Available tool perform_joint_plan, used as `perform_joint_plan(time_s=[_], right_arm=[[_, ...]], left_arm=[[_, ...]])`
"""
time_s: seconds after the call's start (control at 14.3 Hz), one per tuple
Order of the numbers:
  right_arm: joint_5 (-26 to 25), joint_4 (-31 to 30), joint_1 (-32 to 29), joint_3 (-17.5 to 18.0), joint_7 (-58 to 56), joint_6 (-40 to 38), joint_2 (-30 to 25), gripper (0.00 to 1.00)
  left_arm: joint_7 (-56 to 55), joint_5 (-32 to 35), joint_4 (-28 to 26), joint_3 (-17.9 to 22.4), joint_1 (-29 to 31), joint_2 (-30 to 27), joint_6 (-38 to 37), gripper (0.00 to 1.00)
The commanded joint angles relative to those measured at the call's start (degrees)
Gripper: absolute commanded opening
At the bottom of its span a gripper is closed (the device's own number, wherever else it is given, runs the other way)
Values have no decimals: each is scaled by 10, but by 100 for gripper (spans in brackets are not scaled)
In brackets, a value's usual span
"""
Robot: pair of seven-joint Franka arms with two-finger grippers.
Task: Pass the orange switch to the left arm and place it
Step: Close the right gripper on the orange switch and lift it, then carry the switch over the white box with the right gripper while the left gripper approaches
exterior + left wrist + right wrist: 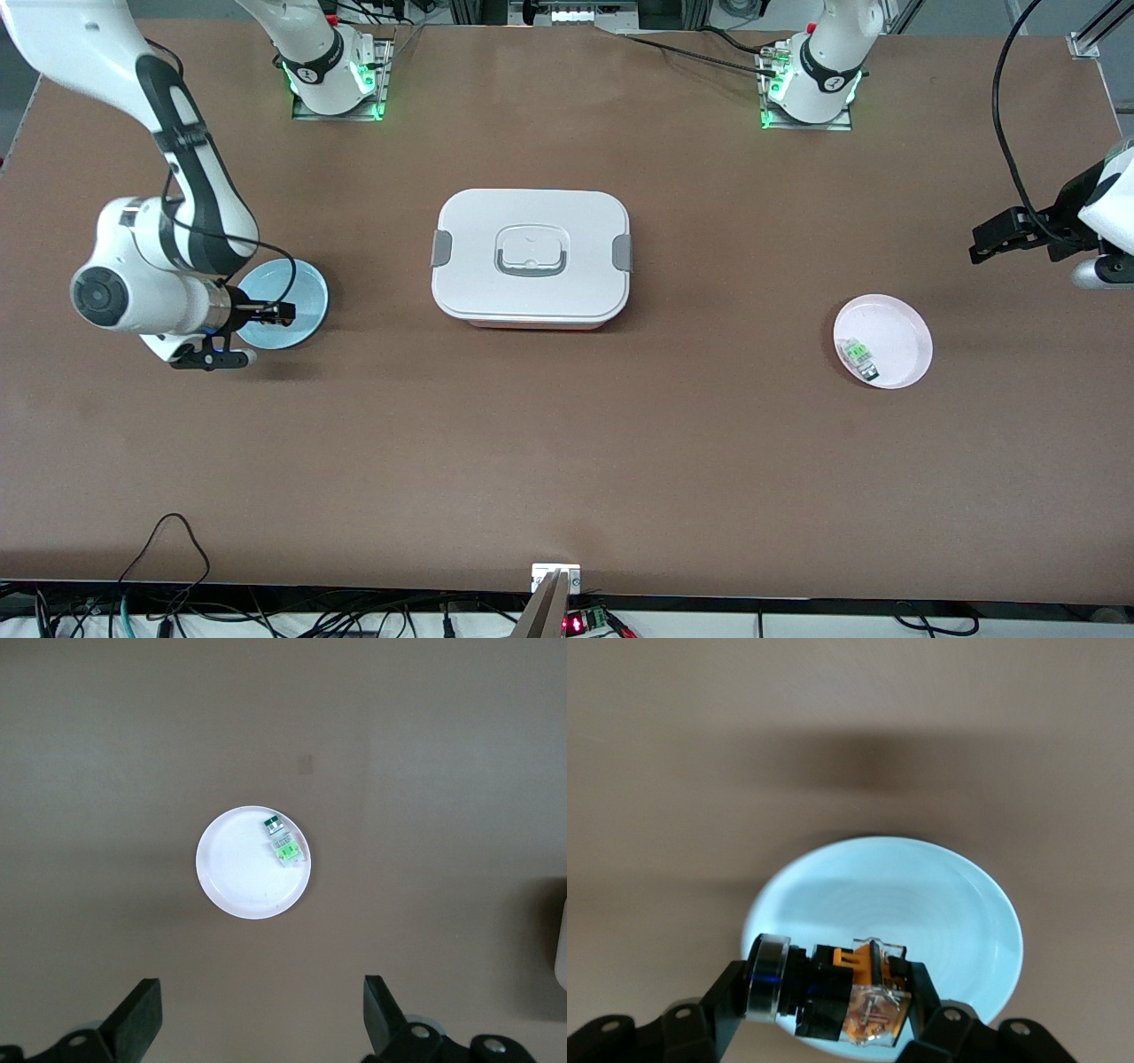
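Observation:
My right gripper (276,311) is shut on the orange switch (850,992), a small black cylinder with an orange and clear end, held sideways just above a light blue plate (297,285). In the right wrist view the plate (921,895) lies under the switch. My left gripper (985,245) is open and empty, up in the air at the left arm's end of the table. In the left wrist view its fingers (137,1020) stand wide apart above the table. The white box (530,257) with grey clips sits closed at the table's middle, between the two grippers.
A pale pink plate (899,330) lies toward the left arm's end, nearer the front camera than the box. It holds a small clear part with green markings (859,354), also in the left wrist view (282,844). Cables run along the table's front edge.

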Motion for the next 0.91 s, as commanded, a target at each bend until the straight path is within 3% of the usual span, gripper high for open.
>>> perform_joint_plan(time_s=[0.0,0.35,0.49,0.84], right_arm=[[10,19,-6,30,-11,-38,-54,24],[162,70,-5,64,-98,-72,-79,22],[195,103,-6,92,-116,-81,-74,21],[391,167,19,147,-106,-58,-53,20]], left_arm=[[12,-5,-2,2,-2,-2,-2,100],[14,-8,-7,2,-1,-2,-2,100],[14,-10,-7,2,-1,-2,-8,100],[20,-30,-5,2,2,-3,-42,100]])
